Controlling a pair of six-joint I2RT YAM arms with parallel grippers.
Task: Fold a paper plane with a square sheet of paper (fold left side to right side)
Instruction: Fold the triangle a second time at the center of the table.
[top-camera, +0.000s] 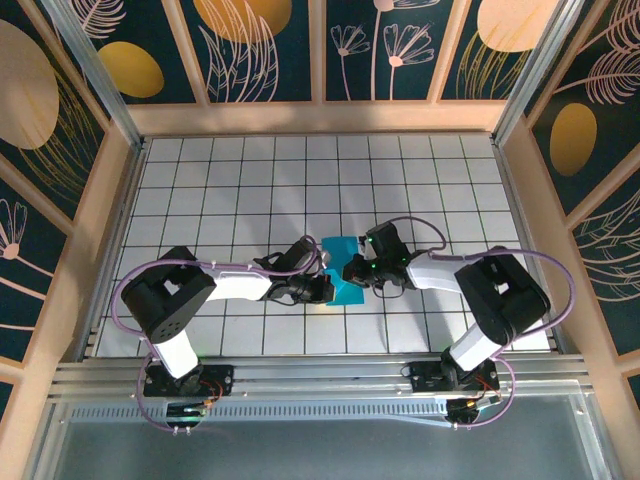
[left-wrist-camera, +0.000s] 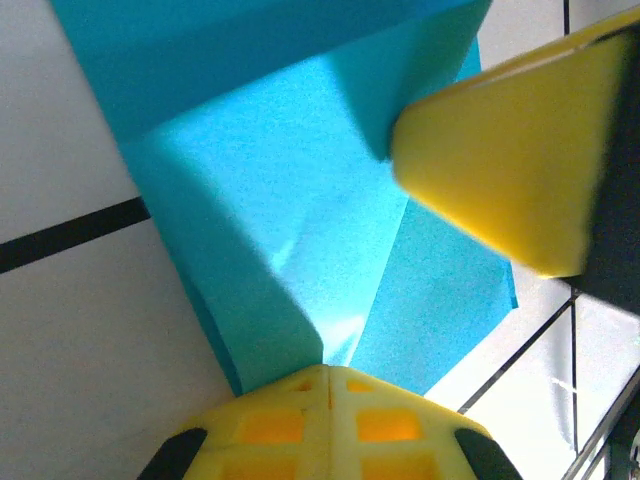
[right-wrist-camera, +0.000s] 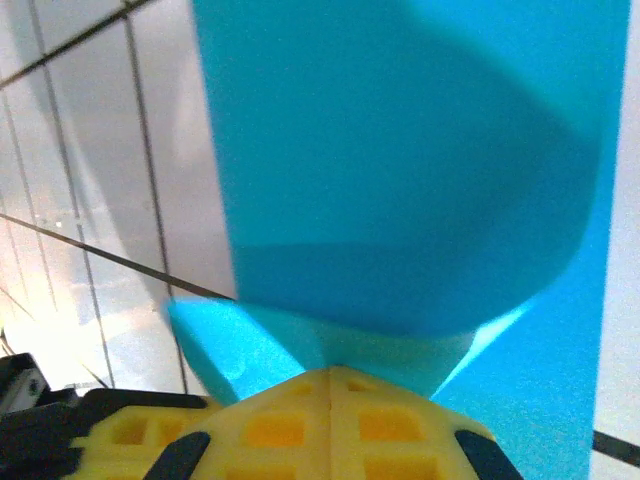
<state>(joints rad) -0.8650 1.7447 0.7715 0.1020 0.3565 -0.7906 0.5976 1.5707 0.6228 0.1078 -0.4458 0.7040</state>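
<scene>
**A:** Where is the sheet of paper (top-camera: 347, 294)?

**B:** On the white-tiled desk (top-camera: 220, 180), about midway between its left and right edges and somewhat nearer the near edge than the far one. From above it is a small turquoise patch, longer than it is wide, with a gripper at each side.

**A:** Does it lie flat?

**B:** No. The left wrist camera shows the sheet of paper (left-wrist-camera: 290, 230) creased, with layers overlapping. In the right wrist camera a broad part of it (right-wrist-camera: 400, 170) curves up and throws a shadow on the layer beneath.

**A:** How does the left gripper (top-camera: 326, 288) stand?

**B:** It reaches in from the sheet's left side. In its own camera the left gripper (left-wrist-camera: 328, 372) has its two yellow fingers (left-wrist-camera: 270, 425) pressed together without a gap. A crease of the paper runs straight into the seam between them, so it has the sheet pinched.

**A:** And the right gripper (top-camera: 350, 273)?

**B:** It meets the sheet from the right side. In its own camera the right gripper (right-wrist-camera: 330, 372) is likewise closed tight, fingers (right-wrist-camera: 390, 430) together. The raised paper narrows down into the seam, so it grips the sheet as well.

**A:** Anything more near the paper?

**B:** In the left wrist camera a yellow wedge with a black back (left-wrist-camera: 500, 160) comes in from the right, over the upper part of the sheet. I cannot tell whether it touches the paper.
</scene>
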